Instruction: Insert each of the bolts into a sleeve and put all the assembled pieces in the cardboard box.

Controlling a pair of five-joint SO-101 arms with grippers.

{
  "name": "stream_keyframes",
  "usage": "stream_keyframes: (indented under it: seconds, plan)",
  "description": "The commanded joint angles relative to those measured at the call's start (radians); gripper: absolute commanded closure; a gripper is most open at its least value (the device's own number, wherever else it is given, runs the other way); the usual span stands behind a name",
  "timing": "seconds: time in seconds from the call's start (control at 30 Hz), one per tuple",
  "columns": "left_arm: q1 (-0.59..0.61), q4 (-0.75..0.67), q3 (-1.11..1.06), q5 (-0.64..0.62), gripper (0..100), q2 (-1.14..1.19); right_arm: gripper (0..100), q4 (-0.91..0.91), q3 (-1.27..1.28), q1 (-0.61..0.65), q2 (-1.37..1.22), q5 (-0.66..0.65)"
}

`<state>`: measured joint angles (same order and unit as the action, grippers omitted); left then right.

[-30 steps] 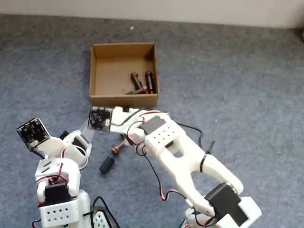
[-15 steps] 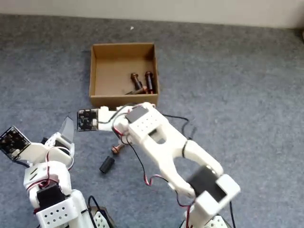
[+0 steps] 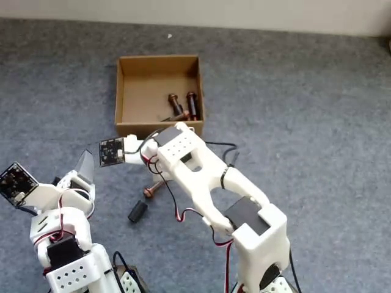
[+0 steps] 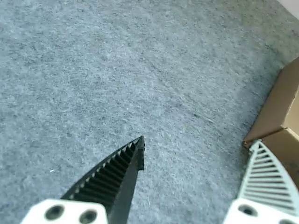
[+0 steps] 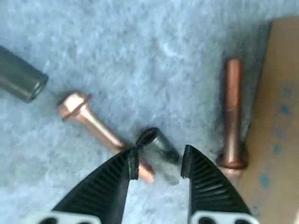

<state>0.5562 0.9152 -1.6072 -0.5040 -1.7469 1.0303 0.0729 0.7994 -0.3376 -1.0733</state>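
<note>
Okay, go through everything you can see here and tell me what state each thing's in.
cardboard box: open-topped, assembled pieces inside.
bolt by the box: loose, shank bare.
hex-head bolt: loose, shank bare.
near sleeve: empty, on the carpet.
far sleeve: empty, on its side.
right gripper: open, straddling the near sleeve.
left gripper: open, holding nothing.

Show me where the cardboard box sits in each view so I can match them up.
High view: the cardboard box is upper centre, beyond both arms.
Left wrist view: a corner of the cardboard box shows just past the left tool.
Right wrist view: a wall of the cardboard box runs alongside a copper bolt, near the right tool.
Shared landmark: the grey carpet under everything.
</note>
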Motion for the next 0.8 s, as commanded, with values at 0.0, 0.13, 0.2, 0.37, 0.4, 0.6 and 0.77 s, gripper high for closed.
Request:
stream_keyframes:
  seconds: [0.0, 0.13, 0.2, 0.37, 0.4, 0.6, 0.77]
  plan:
    - [0.01, -0.025, 0.061, -0.002, 66, -0.01, 84.9, 0.061, -0.056, -0.022, 0.007, -0.011]
    - [0.01, -0.025, 0.059, -0.002, 66, -0.01, 84.9, 0.064, -0.05, -0.042, 0.004, -0.011]
    - [0.01, -0.025, 0.059, -0.002, 66, -0.01, 85.1, 0.064, -0.054, -0.047, 0.001, -0.011]
    - [0.01, -0.025, 0.059, -0.002, 66, -0.01, 85.2, 0.018, -0.09, -0.056, -0.081, -0.011]
    - [0.01, -0.025, 0.059, -0.002, 66, -0.01, 85.2, 0.01, -0.107, -0.058, -0.107, -0.011]
    - [0.01, -0.025, 0.058, -0.002, 66, -0.01, 88.2, 0.008, -0.185, -0.077, -0.176, -0.008]
    - [0.01, -0.025, 0.056, -0.002, 66, -0.01, 99.4, 0.008, -0.185, -0.077, -0.176, -0.006]
